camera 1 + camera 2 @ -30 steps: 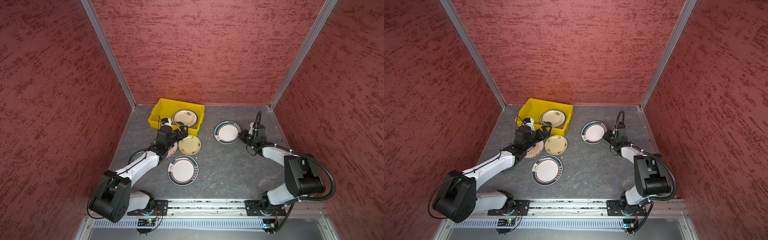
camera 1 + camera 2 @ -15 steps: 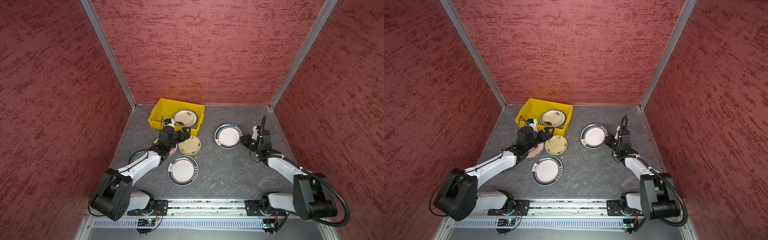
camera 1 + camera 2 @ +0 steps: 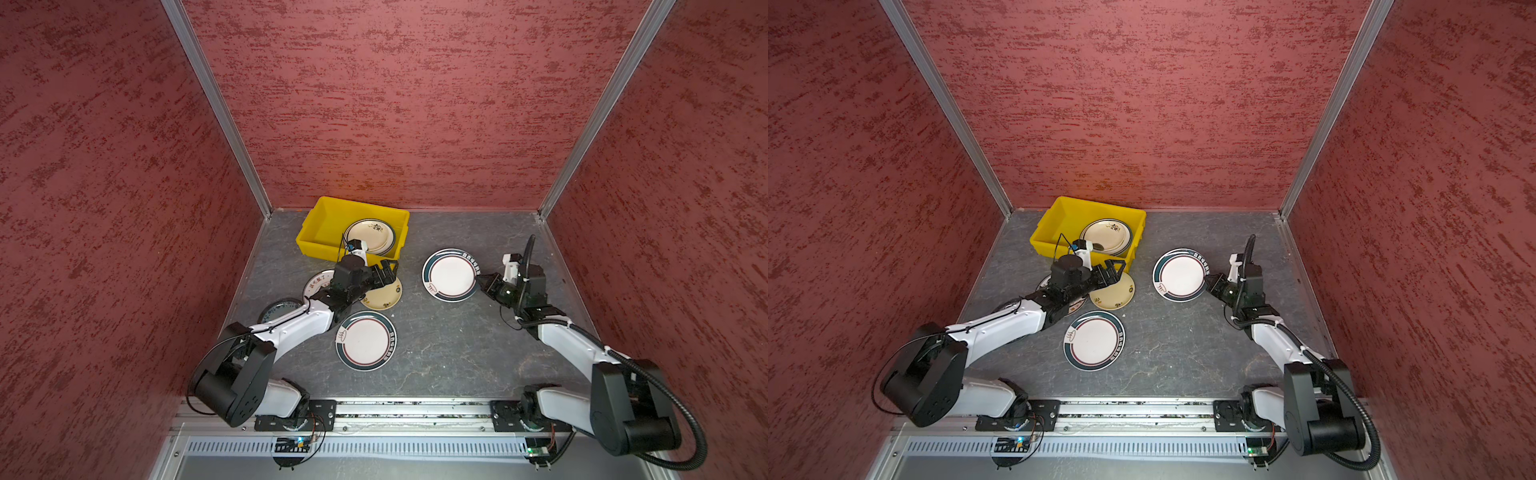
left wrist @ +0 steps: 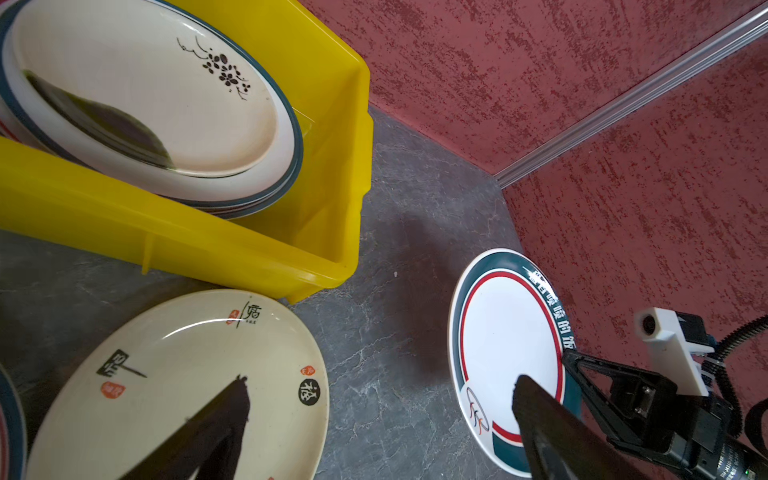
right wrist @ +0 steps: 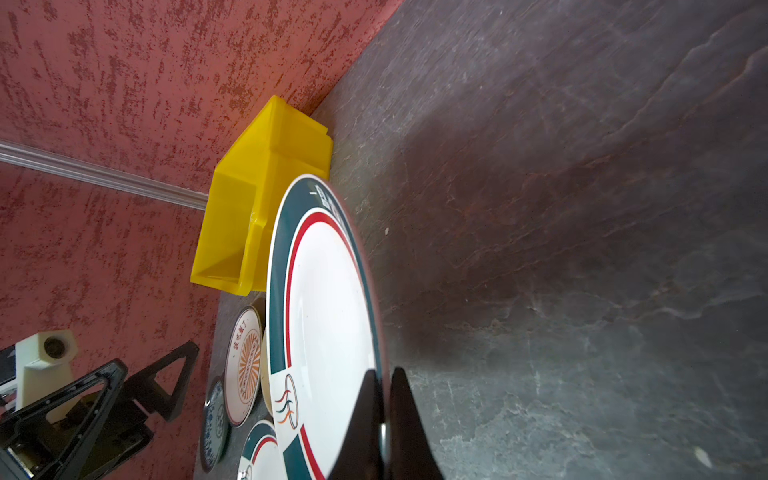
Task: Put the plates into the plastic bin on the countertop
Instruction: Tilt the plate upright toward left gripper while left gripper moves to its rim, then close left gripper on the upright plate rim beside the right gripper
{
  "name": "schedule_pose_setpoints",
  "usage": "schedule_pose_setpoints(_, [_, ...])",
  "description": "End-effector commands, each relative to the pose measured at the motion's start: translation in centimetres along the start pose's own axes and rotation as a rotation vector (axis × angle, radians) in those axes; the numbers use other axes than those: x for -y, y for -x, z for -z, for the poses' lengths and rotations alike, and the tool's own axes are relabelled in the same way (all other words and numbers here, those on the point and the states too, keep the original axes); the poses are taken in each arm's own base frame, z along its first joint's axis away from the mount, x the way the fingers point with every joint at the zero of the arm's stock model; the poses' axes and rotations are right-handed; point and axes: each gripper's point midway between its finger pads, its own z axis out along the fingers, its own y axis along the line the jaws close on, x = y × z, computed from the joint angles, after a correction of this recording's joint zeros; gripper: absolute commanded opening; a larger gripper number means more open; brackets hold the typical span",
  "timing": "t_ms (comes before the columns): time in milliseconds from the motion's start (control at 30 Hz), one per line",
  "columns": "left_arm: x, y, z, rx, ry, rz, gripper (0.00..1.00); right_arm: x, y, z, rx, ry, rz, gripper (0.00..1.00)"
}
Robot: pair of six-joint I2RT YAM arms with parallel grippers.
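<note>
Left tool idle and wide, right tool carrying a plate by its rim.

My left tool (image 3: 388, 272) gapes wide and empty above the cream plate (image 3: 384, 296), the yellow bin (image 3: 316, 241) just beyond it. My right tool (image 5: 384, 374) is pinched on the rim of the green-rimmed plate (image 3: 451, 275), tilted above the table (image 3: 457, 353), with the bin well ahead. That thin bite could let it slip, or it could clip the left tool. I can't read the cream plate's brush characters and red seals, or the green rim's white script.
</note>
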Motion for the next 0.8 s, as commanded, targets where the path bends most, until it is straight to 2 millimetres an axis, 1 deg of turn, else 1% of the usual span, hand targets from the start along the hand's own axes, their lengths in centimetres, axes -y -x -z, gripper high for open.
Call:
schedule_pose_setpoints(0, [1.9, 0.7, -0.4, 0.023, -0.063, -0.021, 0.99, -2.9, 0.9, 0.4, 0.017, 0.124, 0.023, 0.00])
schedule_pose_setpoints(200, [3.5, -0.5, -1.6, -0.019, -0.114, -0.019, 0.99, -3.3, 1.0, 0.6, 0.021, 0.144, 0.024, 0.00])
schedule_pose_setpoints(500, [4.7, -1.8, -2.8, -0.056, -0.171, 0.005, 1.00, -4.0, 0.9, 0.8, 0.016, 0.186, 0.014, 0.00])
schedule_pose_setpoints(600, [4.9, -2.7, -3.6, -0.084, -0.195, 0.018, 0.89, -3.9, 0.9, 0.7, 0.022, 0.186, 0.019, 0.00])
schedule_pose_setpoints(633, [5.6, -2.4, -3.7, -0.073, -0.232, 0.024, 0.84, -3.9, 0.9, 0.6, 0.018, 0.189, 0.016, 0.00])
schedule_pose_setpoints(700, [6.0, -2.6, -4.2, -0.082, -0.259, 0.040, 0.76, -4.1, 0.7, 0.5, 0.006, 0.206, 0.009, 0.00])
schedule_pose_setpoints(767, [6.3, -2.8, -4.8, -0.093, -0.278, 0.055, 0.65, -4.3, 0.6, 0.4, 0.000, 0.227, 0.001, 0.00])
